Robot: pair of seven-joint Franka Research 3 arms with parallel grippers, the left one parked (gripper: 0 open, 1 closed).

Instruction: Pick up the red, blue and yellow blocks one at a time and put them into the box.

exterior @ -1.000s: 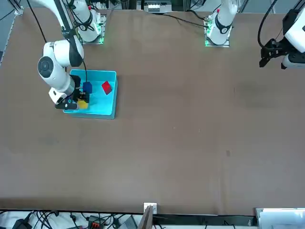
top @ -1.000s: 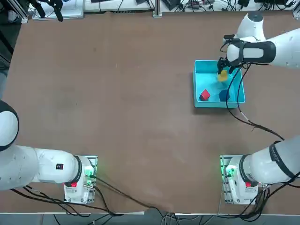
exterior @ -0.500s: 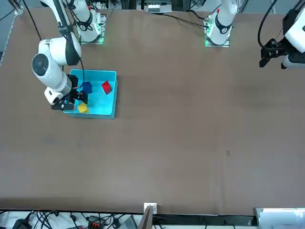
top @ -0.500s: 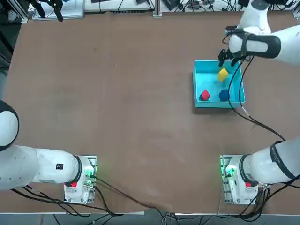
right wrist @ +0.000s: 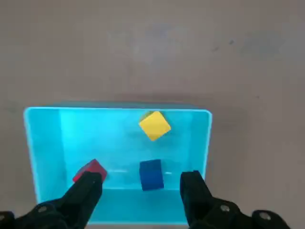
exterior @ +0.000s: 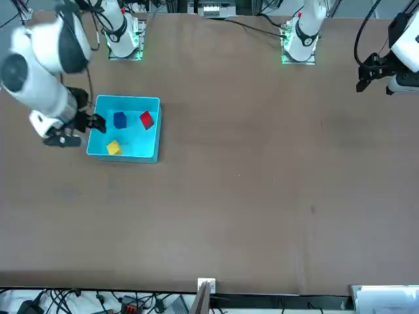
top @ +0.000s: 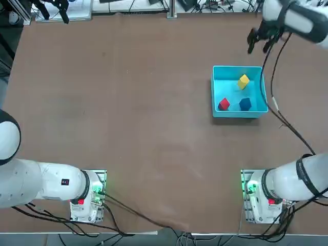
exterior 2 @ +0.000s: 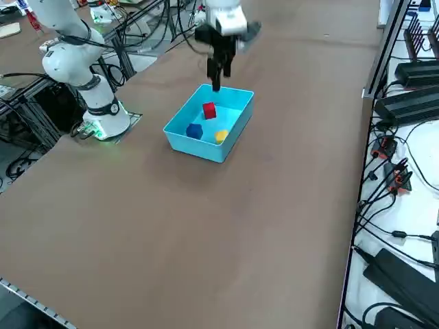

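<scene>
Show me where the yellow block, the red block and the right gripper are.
Yellow block [right wrist: 155, 126]: right wrist view, its top face.
Red block [top: 224, 104]: top view, its upper side.
Right gripper [right wrist: 141, 188]: right wrist view, midway between its open fingertips.

The box [top: 229, 74], a shallow cyan-blue square tray with low walls, lies flat in the far half of the table, toward the right edge. It contains three small plain cubes, spaced apart. The red block [top: 224, 104] lies near the near-left corner, turned askew. The blue block [top: 245, 104] lies toward the near-right corner. The yellow block [top: 243, 81] lies nearer the far edge, also askew.
</scene>
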